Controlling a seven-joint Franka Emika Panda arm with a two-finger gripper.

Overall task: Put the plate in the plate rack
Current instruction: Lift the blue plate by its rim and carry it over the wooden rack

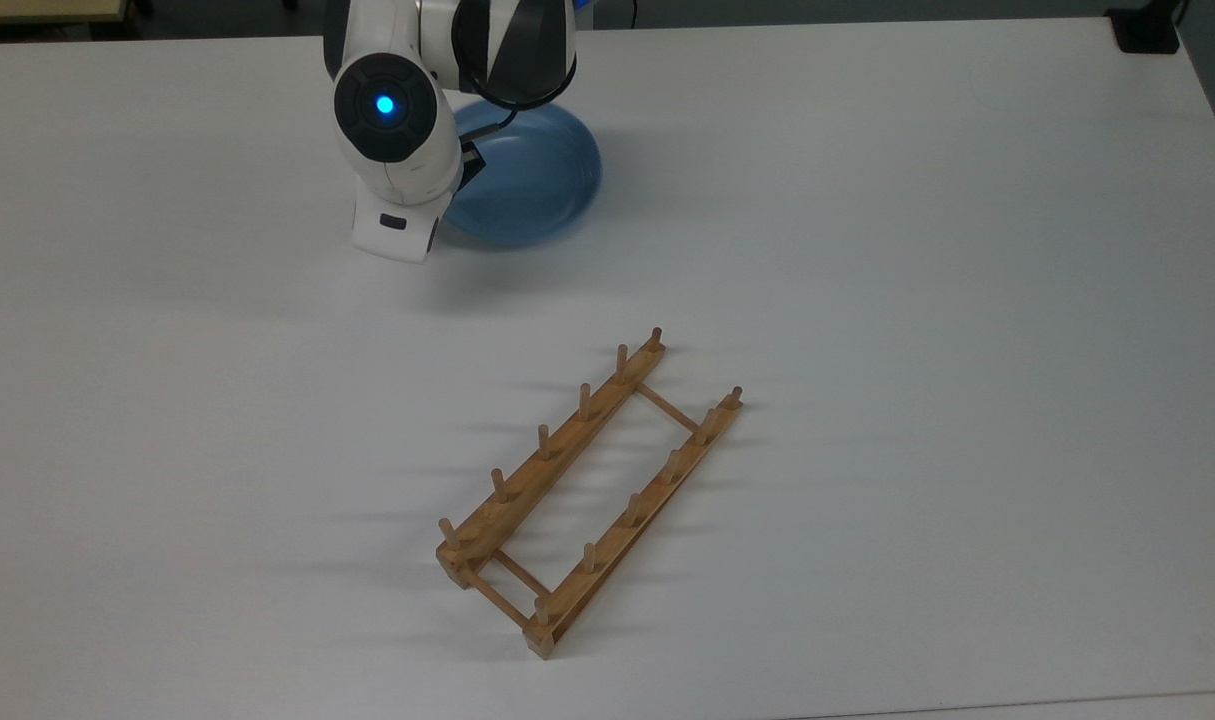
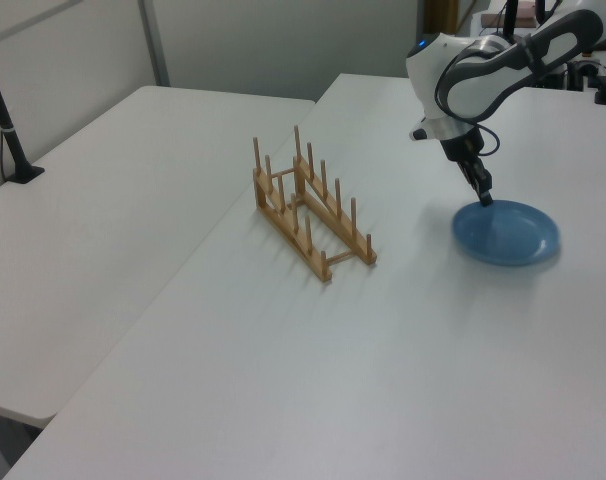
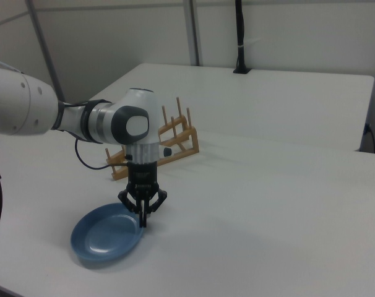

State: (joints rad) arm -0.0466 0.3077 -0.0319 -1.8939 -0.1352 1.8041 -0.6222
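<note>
I see the white table [image 1: 867,200] first, with the arm [image 1: 397,130] leaning in over its far side in the top view. The plate rack [image 1: 587,490] lies near the middle of the table, well apart from the arm, and every slot between its pegs is unfilled. The plate [image 1: 537,180] sits far from the rack, in the top view just right of the arm's wrist, and in the right view it lies at the near left of the table. It looks slightly blurred at its rim in the left view, so I judge it may be shifting or just coming off the surface, though I cannot tell if it is lifted. The gripper [image 3: 142,213] comes down on the plate's rim on the left side in the top view, and its fingers [image 3: 143,219] are drawn together at the tips, pinching that rim as far as I can make out. By my reckoning only the grasp is in hand; lifting, carrying, turning the plate on edge and slotting it between the pegs all remain
</note>
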